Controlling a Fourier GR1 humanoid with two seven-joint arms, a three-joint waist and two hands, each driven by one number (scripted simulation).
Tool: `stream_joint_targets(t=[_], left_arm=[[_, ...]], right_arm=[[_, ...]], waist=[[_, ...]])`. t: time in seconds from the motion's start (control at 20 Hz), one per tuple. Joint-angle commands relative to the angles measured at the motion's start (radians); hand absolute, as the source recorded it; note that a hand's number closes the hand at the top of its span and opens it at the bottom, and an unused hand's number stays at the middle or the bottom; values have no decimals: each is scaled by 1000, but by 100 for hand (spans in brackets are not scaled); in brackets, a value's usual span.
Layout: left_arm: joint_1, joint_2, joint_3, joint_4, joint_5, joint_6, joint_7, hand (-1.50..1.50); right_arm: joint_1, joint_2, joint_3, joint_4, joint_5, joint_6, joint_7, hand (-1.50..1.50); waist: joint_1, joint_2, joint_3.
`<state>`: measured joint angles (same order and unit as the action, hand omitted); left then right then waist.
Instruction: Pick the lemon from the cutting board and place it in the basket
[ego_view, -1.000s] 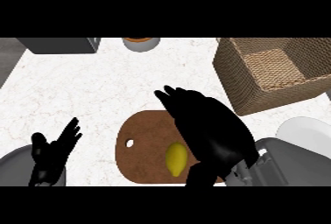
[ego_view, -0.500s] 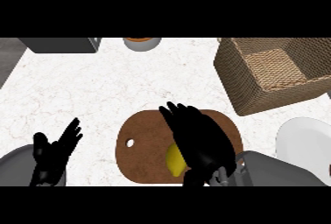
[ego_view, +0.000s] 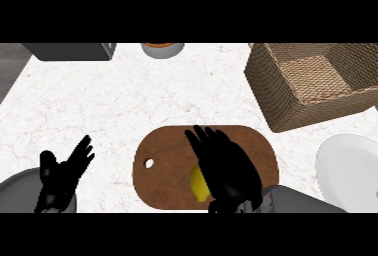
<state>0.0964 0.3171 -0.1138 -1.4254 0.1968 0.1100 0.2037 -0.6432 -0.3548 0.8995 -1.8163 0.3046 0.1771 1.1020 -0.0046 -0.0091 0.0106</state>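
Note:
A yellow lemon (ego_view: 197, 184) lies on the round brown cutting board (ego_view: 166, 160) near the counter's front edge. My right hand (ego_view: 225, 167) hovers over the board with straight fingers pointing away from me, covering the right part of the lemon; only the lemon's left side shows. Whether the palm touches the fruit cannot be told. The woven basket (ego_view: 314, 85) stands at the back right, nothing visible inside it. My left hand (ego_view: 63, 175) rests open at the lower left, fingers up.
A white plate (ego_view: 351, 170) sits at the right edge beside the board. A dark box (ego_view: 70, 50) and an orange-filled bowl (ego_view: 162, 48) stand along the back edge. The marble counter (ego_view: 118, 105) lies between board and back edge.
My right hand has drawn back toward me and to the left, settling lower over the lemon. The left hand has stayed put.

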Motion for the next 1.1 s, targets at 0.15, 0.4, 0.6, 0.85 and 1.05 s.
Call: stream_joint_targets(t=[0.15, 0.4, 0.6, 0.85, 1.05], left_arm=[[15, -29, -11, 66, -25, 9, 29, 0], [38, -11, 5, 71, -10, -47, 13, 0], [32, -33, -1, 13, -18, -20, 59, 0], [46, -3, 28, 10, -6, -50, 70, 0], [74, 0, 40, 44, -8, -80, 7, 0]], right_arm=[[74, 80, 21, 17, 101, -1, 100, -150], [104, 93, 3, 88, 153, 19, 14, -150], [90, 173, -1, 169, 191, 50, 24, -150], [118, 138, -40, 197, 165, 107, -7, -150], [149, 181, -29, 199, 193, 102, 31, -150]], waist=[[1, 8, -11], [5, 9, -11], [10, 8, -11], [9, 9, -11], [9, 9, -11]])
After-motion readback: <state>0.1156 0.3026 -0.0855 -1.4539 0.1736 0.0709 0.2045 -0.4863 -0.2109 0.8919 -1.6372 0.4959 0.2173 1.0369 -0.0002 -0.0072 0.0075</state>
